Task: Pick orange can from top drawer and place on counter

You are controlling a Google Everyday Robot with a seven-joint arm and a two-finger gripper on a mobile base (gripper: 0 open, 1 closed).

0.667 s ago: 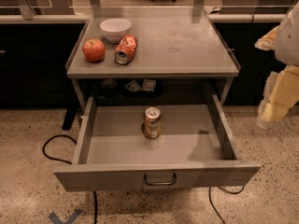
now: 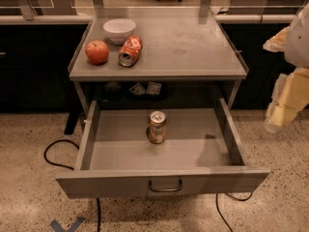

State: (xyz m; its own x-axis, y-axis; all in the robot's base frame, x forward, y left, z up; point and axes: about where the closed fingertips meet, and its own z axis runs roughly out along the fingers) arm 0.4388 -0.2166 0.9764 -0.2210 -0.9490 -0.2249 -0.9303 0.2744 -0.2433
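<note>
Worktop [image 2: 193,47] is carrying a bowl [image 2: 119,30], an apple [image 2: 97,51] and a dented red can [image 2: 131,50] on its left side. Top drawer [image 2: 164,185] is standing pulled out below the front edge. Tool [image 2: 286,103] is hanging off the right edge, barely shifting since a moment ago; it is open. Orange can [image 2: 157,127] is sitting upright mid-drawer, untouched, so the reach is likely still pending.
</note>
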